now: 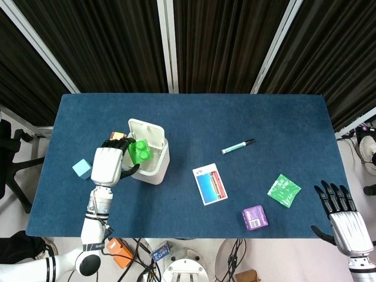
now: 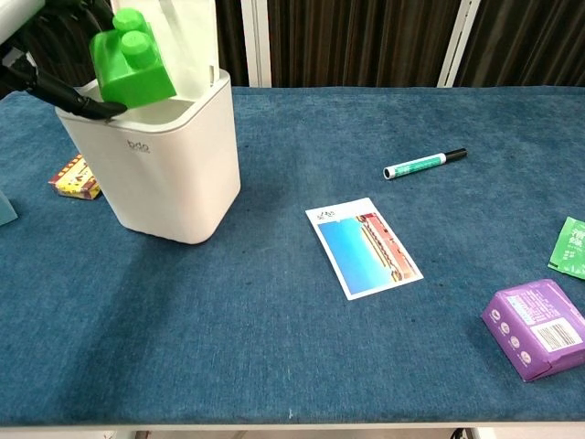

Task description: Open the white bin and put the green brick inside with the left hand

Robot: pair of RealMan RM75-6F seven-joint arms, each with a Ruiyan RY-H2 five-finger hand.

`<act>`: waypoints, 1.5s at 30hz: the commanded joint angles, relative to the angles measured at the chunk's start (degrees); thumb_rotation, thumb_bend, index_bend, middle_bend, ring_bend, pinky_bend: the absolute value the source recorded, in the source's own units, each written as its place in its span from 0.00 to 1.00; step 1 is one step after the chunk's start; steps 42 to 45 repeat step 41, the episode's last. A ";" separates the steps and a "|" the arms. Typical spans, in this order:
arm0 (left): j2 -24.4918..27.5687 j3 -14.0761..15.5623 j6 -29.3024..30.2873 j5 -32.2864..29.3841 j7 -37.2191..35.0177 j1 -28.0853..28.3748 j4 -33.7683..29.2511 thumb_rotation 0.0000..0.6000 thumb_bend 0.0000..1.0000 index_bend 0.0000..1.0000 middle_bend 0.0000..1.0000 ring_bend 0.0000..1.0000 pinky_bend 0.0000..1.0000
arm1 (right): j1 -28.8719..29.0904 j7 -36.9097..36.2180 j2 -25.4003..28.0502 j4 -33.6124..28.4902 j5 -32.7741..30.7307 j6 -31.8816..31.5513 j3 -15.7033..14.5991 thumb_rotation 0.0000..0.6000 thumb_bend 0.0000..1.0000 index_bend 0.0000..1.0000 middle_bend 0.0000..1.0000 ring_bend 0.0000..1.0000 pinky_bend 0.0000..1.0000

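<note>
The left hand (image 1: 108, 164) grasps the green brick (image 1: 140, 152) over the open white bin (image 1: 154, 167); the right hand (image 1: 342, 212) hangs released, fingers spread, far right.

Around one white bin (image 1: 148, 157) lie single items: one green brick (image 1: 140, 151) above its opening, one light blue cube (image 1: 81, 169) to its left, one snack packet (image 2: 76, 177) beside it, one marker pen (image 1: 238, 145), one picture card (image 1: 210, 184), one green sachet (image 1: 284, 191) and one purple packet (image 1: 255, 217) to its right.
</note>
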State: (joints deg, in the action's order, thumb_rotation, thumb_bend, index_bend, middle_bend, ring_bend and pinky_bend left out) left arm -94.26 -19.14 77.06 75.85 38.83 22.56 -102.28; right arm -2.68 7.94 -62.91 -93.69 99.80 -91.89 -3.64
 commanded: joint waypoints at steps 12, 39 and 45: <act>7.33 5.61 1.83 5.12 -1.73 -0.39 -6.28 0.61 0.00 0.09 0.19 0.14 0.25 | 0.05 0.68 -0.25 -0.12 -0.01 0.42 -0.05 1.00 0.25 0.00 0.00 0.00 0.00; 15.06 25.55 23.09 20.99 -33.24 -23.53 27.04 1.00 0.01 0.06 0.07 0.00 0.06 | 0.00 3.26 -1.34 -0.56 -0.49 1.25 0.02 1.00 0.25 0.00 0.00 0.00 0.00; 15.30 25.41 23.07 21.02 -33.52 -23.67 26.85 1.00 0.01 0.06 0.07 0.00 0.06 | 0.01 3.17 -1.36 -0.46 -0.53 1.24 0.04 1.00 0.25 0.00 0.00 0.00 0.00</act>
